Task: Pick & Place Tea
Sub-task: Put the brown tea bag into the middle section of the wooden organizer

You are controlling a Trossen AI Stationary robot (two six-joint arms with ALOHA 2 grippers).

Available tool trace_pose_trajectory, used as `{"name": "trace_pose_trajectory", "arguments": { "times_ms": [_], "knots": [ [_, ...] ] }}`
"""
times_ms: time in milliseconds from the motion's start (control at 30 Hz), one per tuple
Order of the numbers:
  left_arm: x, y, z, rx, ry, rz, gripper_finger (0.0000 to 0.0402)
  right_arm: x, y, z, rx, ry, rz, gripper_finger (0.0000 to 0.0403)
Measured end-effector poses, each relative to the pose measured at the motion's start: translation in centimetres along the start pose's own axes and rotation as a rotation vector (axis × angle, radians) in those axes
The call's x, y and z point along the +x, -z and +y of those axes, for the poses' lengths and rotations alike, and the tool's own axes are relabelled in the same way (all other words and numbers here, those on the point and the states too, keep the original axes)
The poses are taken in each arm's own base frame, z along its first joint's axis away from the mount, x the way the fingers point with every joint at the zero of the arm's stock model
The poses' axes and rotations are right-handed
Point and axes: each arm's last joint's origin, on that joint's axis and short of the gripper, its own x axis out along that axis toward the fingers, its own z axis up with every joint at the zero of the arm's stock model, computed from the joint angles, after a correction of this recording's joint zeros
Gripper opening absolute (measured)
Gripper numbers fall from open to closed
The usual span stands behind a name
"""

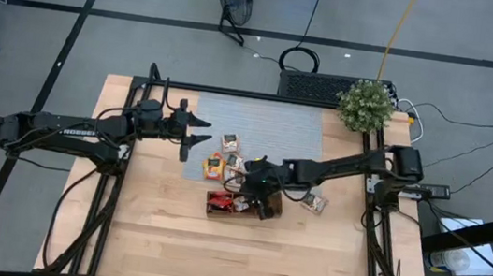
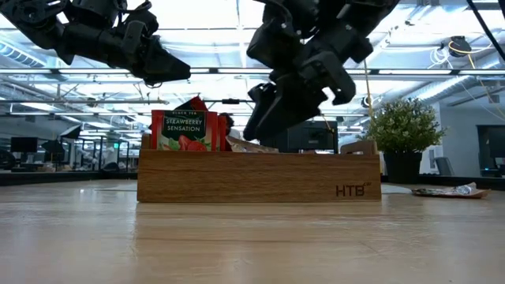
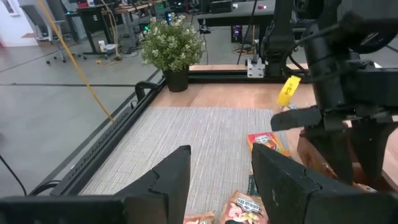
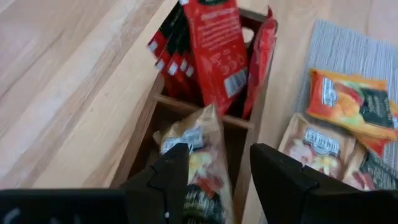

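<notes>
Right gripper (image 4: 211,171) hangs over the middle compartment of the wooden tray (image 2: 258,176), fingers spread, with a pale tea packet (image 4: 198,155) standing between them; from the right wrist view the packet looks not yet gripped, since neither finger visibly presses it, and its lower end is hidden. Red packets (image 4: 211,53) stand upright, crowded into the end compartment next along. Loose packets, orange (image 4: 348,99) and pale (image 4: 314,148), lie on the grey mat (image 1: 267,126) just beside the tray; one more packet (image 1: 315,203) sits apart on the bare table (image 1: 241,260) under the right arm. Left gripper (image 1: 192,135) waits above the mat's edge, fingers parted, holding nothing. Judgement: the step in hand is seating the pale packet in the middle slot. To do it well, close the fingers on the packet to seat it, then open them and lift straight up so the pads do not drag the packet back out or tip it onto the divider, and stay clear of the red stack. Risk: the packet leans and could flop over the tray wall.
</notes>
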Motion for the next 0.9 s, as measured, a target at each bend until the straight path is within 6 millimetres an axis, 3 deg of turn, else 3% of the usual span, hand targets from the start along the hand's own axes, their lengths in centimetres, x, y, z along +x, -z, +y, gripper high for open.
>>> {"name": "trace_pose_trajectory", "arguments": {
  "times_ms": [200, 400, 533, 700, 900],
  "knots": [
    [0.0, 0.0, 0.0, 0.000, 0.000, 0.000, 0.0175, 1.2, 0.6, -0.9, 0.041, -0.047, -0.020, 0.0155],
    [0.0, 0.0, 0.0, 0.000, 0.000, 0.000, 0.0175, 1.1, 0.6, -1.0, 0.046, -0.059, -0.017, 0.0144],
    [0.0, 0.0, 0.0, 0.000, 0.000, 0.000, 0.0175, 1.0, 0.5, -1.0, 0.040, -0.054, -0.026, 0.0101],
    [0.0, 0.0, 0.0, 0.000, 0.000, 0.000, 0.0175, 1.0, 0.6, -1.0, 0.029, -0.055, -0.023, 0.0014],
    [0.0, 0.0, 0.0, 0.000, 0.000, 0.000, 0.0175, 1.1, 0.5, -0.6, 0.007, -0.060, -0.019, 0.0001]
  ]
}}
